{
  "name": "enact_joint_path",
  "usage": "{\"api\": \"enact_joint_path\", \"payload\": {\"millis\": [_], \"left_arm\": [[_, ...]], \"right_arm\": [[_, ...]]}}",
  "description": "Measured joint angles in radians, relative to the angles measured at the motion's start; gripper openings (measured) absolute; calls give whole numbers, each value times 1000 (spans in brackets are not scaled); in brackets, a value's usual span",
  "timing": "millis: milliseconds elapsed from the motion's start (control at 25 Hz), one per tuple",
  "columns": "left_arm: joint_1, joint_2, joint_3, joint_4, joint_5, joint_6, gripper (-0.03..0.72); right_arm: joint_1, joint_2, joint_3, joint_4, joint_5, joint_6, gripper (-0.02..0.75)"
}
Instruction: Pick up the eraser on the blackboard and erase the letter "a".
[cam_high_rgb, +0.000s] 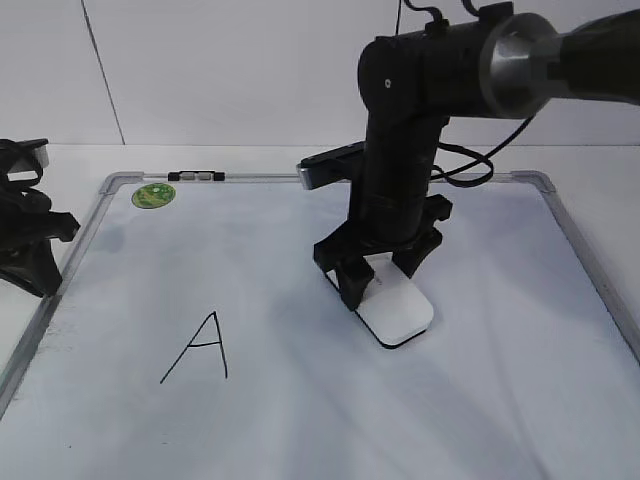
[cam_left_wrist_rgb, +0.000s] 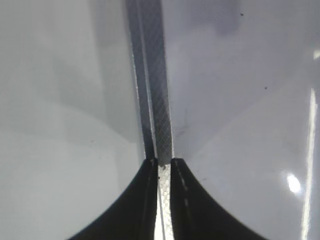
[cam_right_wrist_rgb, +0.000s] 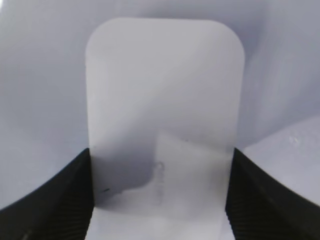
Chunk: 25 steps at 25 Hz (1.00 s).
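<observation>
The white eraser (cam_high_rgb: 398, 310) lies flat on the blackboard (cam_high_rgb: 480, 400), right of its middle, with its dark underside showing at the near edge. My right gripper (cam_high_rgb: 385, 285) stands over it from above. In the right wrist view the eraser (cam_right_wrist_rgb: 165, 85) fills the gap between the two fingers (cam_right_wrist_rgb: 159, 165), which touch its long sides. The lowercase letter "a" is not visible in any view. My left gripper (cam_high_rgb: 30, 250) rests at the board's left edge, fingers (cam_left_wrist_rgb: 164, 162) nearly together over the metal frame (cam_left_wrist_rgb: 159, 100), holding nothing.
A capital "A" (cam_high_rgb: 200, 348) is drawn on the board's left half. A round green sticker (cam_high_rgb: 153, 195) sits at the far left corner, with a small clip (cam_high_rgb: 197, 177) on the top frame. The right arm's body hangs over the board's middle.
</observation>
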<state>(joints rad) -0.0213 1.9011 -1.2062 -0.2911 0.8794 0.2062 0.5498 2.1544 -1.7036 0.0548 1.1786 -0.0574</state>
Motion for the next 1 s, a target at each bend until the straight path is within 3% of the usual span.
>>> {"api": "enact_joint_path", "payload": {"millis": [280,1000], "left_arm": [[0,0,0,3,5,0,71],[0,4,0,42,16,0,80]], "right_arm": [[38,0,0,-3,-3,0,571],[41,0,-2,-62,1,69,571]]}}
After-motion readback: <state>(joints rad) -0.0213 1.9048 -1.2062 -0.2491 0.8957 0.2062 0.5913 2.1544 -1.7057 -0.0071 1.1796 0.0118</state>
